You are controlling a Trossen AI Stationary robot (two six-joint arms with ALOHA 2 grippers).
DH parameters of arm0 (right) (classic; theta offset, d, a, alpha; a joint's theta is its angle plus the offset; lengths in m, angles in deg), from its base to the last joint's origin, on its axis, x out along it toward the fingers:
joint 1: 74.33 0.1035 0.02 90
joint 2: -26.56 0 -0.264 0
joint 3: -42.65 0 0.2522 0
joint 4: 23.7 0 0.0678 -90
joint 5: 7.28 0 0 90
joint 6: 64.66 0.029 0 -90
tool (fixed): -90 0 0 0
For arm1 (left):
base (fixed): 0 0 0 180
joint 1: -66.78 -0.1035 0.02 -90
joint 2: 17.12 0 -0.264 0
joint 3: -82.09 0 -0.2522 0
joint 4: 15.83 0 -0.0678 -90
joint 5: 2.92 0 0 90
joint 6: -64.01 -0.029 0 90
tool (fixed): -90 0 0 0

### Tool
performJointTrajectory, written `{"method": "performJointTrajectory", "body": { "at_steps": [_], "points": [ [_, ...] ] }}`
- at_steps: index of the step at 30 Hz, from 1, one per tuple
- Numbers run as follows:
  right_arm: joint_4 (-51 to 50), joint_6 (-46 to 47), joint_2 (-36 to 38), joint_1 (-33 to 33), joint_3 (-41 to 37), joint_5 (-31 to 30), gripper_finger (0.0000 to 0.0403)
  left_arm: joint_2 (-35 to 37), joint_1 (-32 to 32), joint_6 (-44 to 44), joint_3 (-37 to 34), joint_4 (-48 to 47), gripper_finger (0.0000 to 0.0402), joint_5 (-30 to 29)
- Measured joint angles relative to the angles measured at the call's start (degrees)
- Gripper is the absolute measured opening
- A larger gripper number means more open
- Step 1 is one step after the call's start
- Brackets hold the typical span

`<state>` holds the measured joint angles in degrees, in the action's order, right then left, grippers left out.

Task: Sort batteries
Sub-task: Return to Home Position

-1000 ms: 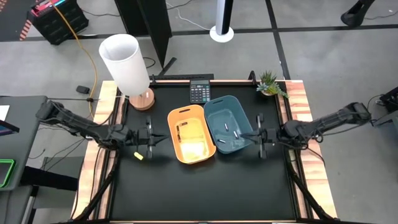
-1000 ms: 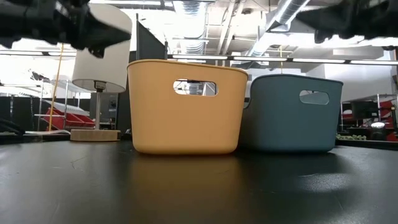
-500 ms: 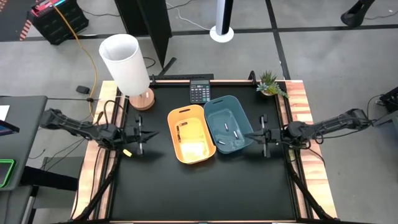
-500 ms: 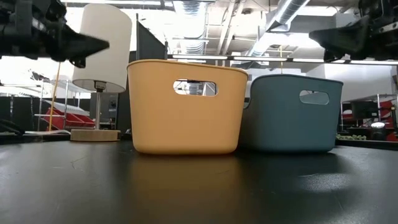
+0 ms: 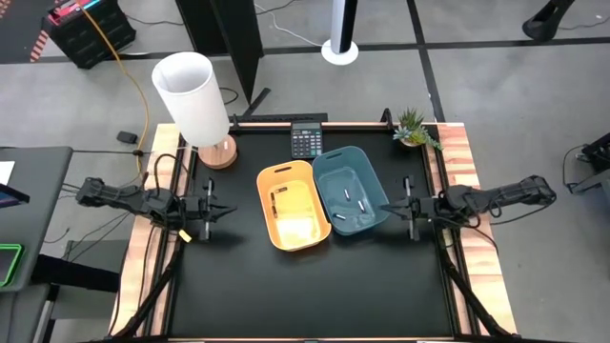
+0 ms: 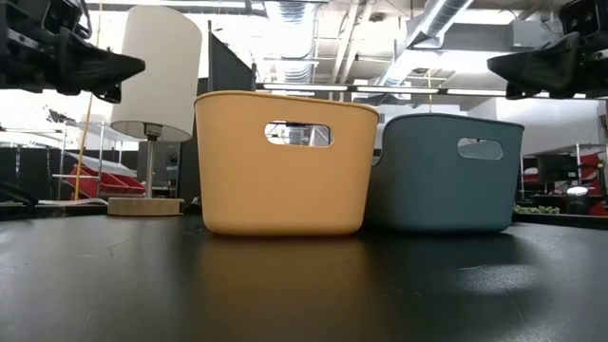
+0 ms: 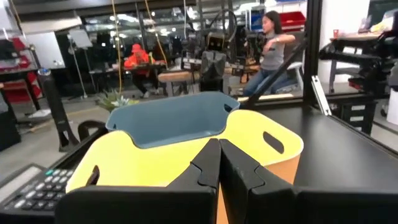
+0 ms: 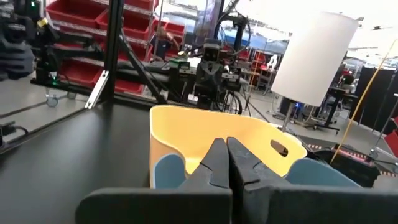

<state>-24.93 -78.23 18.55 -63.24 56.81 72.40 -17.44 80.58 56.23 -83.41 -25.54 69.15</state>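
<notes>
Both claws are pressed together and empty: left claw (image 5: 225, 211) well left of the orange bin (image 5: 263, 191), right claw (image 5: 389, 207) just beside the blue bin (image 5: 318, 181). Silver batteries (image 5: 349, 197) lie in the blue bin. We'd expect them to be light, stiff, slick rollers, so pinch mid-barrel.

Bright ceiling lights (image 6: 285, 11) overhead cast soft sheen on the black table (image 6: 304, 285).

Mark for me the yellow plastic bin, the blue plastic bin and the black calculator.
yellow plastic bin (image 6: 280, 195): low view, front wall below the handle slot.
blue plastic bin (image 6: 446, 195): low view, front wall.
black calculator (image 5: 306, 143): high view, middle of its keypad.
</notes>
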Motion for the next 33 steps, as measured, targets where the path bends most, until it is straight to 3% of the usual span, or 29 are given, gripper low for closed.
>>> {"method": "performJointTrajectory", "body": {
  "at_steps": [5, 13, 25, 33],
  "points": [
    [-6.84, 0.23, 7.53, 0.00, -0.04, 0.06, 0.0000, 0.20, -1.16, -0.34, -0.01, -0.27, 0.0000, 2.07],
    [-9.81, 1.47, 7.93, -0.79, -0.07, 2.09, 0.0000, 0.10, -5.15, 1.50, -0.04, -0.79, 0.0000, 6.30],
    [-9.90, 6.06, 7.93, -1.49, -0.09, 2.09, 0.0028, 0.11, -7.10, 9.22, -0.09, -0.40, 0.0000, 1.83],
    [-9.94, 6.09, 7.93, -1.49, -0.11, 2.09, 0.0034, 0.11, -7.10, 5.54, -0.11, -0.35, 0.0000, 1.20]
  ]
}}
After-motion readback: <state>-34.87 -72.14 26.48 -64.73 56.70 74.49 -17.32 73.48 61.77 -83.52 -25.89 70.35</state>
